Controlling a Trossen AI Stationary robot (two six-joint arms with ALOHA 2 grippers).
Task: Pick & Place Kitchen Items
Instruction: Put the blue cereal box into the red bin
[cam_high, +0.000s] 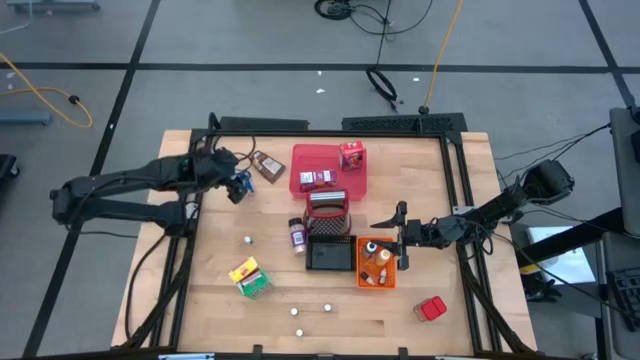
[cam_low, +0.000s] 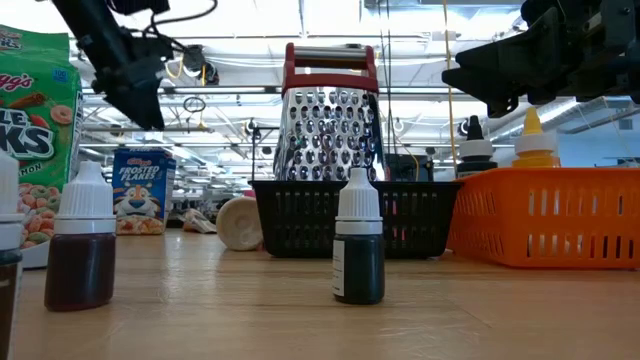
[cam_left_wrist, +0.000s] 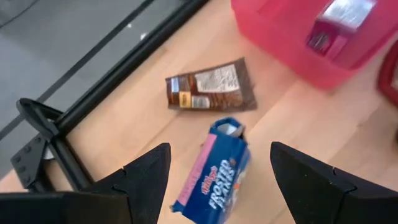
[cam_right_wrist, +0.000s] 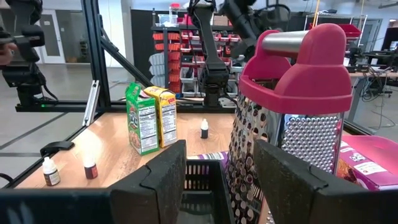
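My left gripper is open over the blue cereal box, which stands on the table; a finger stands on either side without touching. A brown pouch lies flat just beyond it. My right gripper is open, hovering beside the orange bin and facing the metal grater. Elsewhere sit a red box and a pink box on the red tray, a dark bottle, yellow-green boxes, another red box and small white-capped bottles.
The black wire basket stands just in front of the upright grater at the table's middle. Bottles stand in the orange bin beside it. The red tray lies toward the far edge. A black frame rail runs around the table. Bare wood shows along the near edge.
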